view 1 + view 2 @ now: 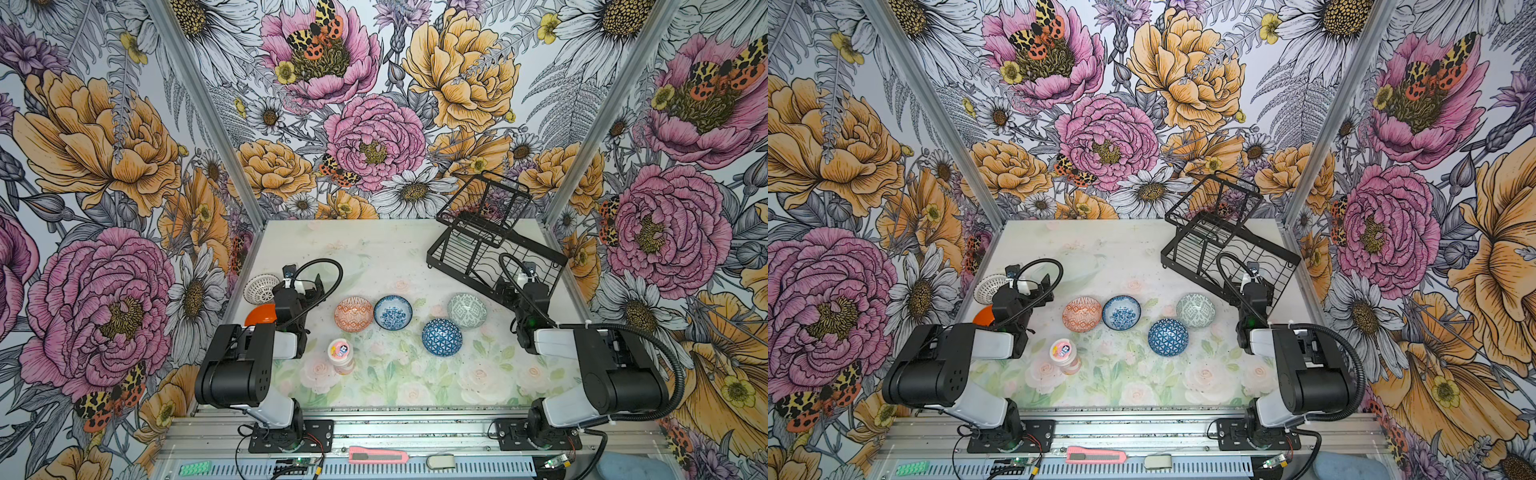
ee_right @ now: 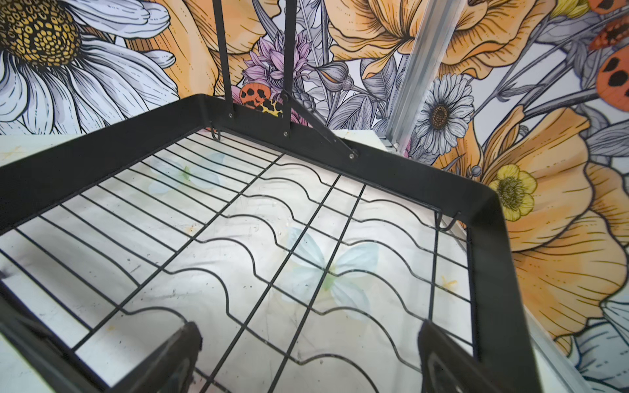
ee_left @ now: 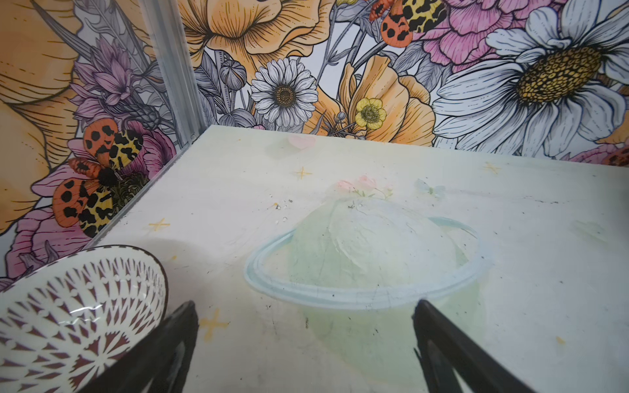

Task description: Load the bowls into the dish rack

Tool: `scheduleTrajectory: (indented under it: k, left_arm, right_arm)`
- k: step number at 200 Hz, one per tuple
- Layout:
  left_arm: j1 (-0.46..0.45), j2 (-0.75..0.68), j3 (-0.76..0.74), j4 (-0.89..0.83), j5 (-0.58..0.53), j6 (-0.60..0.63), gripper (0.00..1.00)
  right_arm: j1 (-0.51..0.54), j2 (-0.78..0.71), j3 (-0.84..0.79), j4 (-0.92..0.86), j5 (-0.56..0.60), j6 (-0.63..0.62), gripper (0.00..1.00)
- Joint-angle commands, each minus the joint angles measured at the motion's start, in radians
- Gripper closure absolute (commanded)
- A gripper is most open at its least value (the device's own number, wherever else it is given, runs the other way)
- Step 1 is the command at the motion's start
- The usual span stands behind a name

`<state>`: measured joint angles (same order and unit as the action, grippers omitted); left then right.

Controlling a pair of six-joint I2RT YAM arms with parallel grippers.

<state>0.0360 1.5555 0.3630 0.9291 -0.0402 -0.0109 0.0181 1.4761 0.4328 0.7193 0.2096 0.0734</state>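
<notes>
Four patterned bowls lie mid-table in both top views: orange geometric point(image 1: 353, 313), white-blue floral point(image 1: 393, 312), dark blue with triangles point(image 1: 441, 337) lying dome up, and grey-green point(image 1: 467, 311). A plain orange bowl point(image 1: 261, 315) shows partly behind the left arm. The black wire dish rack point(image 1: 494, 249) stands at the back right with nothing in it. My left gripper point(image 3: 304, 313) hangs open over bare table, left of the orange geometric bowl. My right gripper point(image 2: 308, 335) is open above the rack's grid floor point(image 2: 258, 238) near its front edge.
A white bowl with a brown pattern point(image 3: 68, 313) sits just beside my left finger, near the left wall. A pink-lidded jar point(image 1: 340, 351) stands in front of the bowls. Flowered walls close three sides. A pink box cutter point(image 1: 376, 456) lies on the front rail.
</notes>
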Motion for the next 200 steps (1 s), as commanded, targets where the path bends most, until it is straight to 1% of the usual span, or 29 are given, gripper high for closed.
scheduleTrajectory:
  k: [1, 10, 23, 35, 45, 59, 86, 96, 102, 107, 116, 118, 121, 139, 169, 187, 200]
  left_arm:
    - [0.035, -0.006, 0.016, 0.006, 0.115, -0.001, 0.01]
    - [0.03, -0.011, 0.013, 0.011, 0.111, 0.003, 0.02]
    - [0.028, -0.05, 0.016, -0.027, 0.095, 0.0, 0.01]
    - [0.027, -0.106, 0.045, -0.133, 0.078, -0.005, 0.01]
    - [0.019, -0.148, 0.067, -0.212, 0.053, -0.005, 0.01]
    - [0.005, -0.19, 0.074, -0.265, 0.023, -0.007, 0.01]
    - [-0.031, -0.251, 0.092, -0.384, -0.073, -0.059, 0.02]
    - [-0.054, -0.271, 0.105, -0.428, -0.119, -0.086, 0.01]
    - [-0.065, -0.279, 0.115, -0.447, -0.125, -0.104, 0.01]
    - [-0.074, -0.285, 0.127, -0.463, -0.123, -0.097, 0.02]
    - [-0.114, -0.287, 0.165, -0.516, -0.161, -0.092, 0.01]
    - [-0.122, -0.286, 0.177, -0.528, -0.186, -0.093, 0.01]
    - [-0.128, -0.283, 0.193, -0.549, -0.194, -0.095, 0.02]
    - [-0.172, -0.239, 0.32, -0.661, -0.189, -0.116, 0.01]
    - [-0.26, -0.101, 0.559, -0.782, -0.246, -0.127, 0.01]
    - [-0.307, -0.021, 0.653, -0.752, -0.243, -0.086, 0.01]
    - [-0.323, 0.038, 0.716, -0.743, -0.231, -0.096, 0.01]
  right_arm:
    - [-0.004, -0.056, 0.052, -0.108, 0.044, 0.022, 0.01]
    - [-0.001, -0.068, 0.055, -0.126, 0.093, 0.036, 0.01]
    - [-0.001, -0.089, 0.075, -0.189, 0.166, 0.069, 0.01]
    - [-0.003, -0.113, 0.116, -0.3, 0.229, 0.123, 0.01]
    - [-0.003, -0.128, 0.155, -0.398, 0.255, 0.164, 0.01]
    - [-0.003, -0.131, 0.212, -0.533, 0.28, 0.22, 0.01]
    - [-0.003, -0.124, 0.304, -0.732, 0.27, 0.295, 0.0]
    - [-0.003, -0.121, 0.333, -0.776, 0.262, 0.323, 0.0]
    - [-0.003, -0.12, 0.347, -0.793, 0.252, 0.339, 0.0]
    - [-0.003, -0.119, 0.358, -0.803, 0.245, 0.352, 0.01]
    - [-0.003, -0.122, 0.377, -0.815, 0.234, 0.371, 0.01]
    - [-0.002, -0.122, 0.38, -0.817, 0.234, 0.375, 0.01]
    - [-0.003, -0.121, 0.386, -0.819, 0.235, 0.382, 0.01]
    - [-0.01, -0.115, 0.414, -0.837, 0.257, 0.442, 0.0]
    - [-0.028, -0.083, 0.471, -0.905, 0.291, 0.522, 0.01]
    - [-0.043, -0.051, 0.504, -0.948, 0.292, 0.537, 0.01]
    - [-0.072, -0.031, 0.516, -0.981, 0.264, 0.552, 0.01]
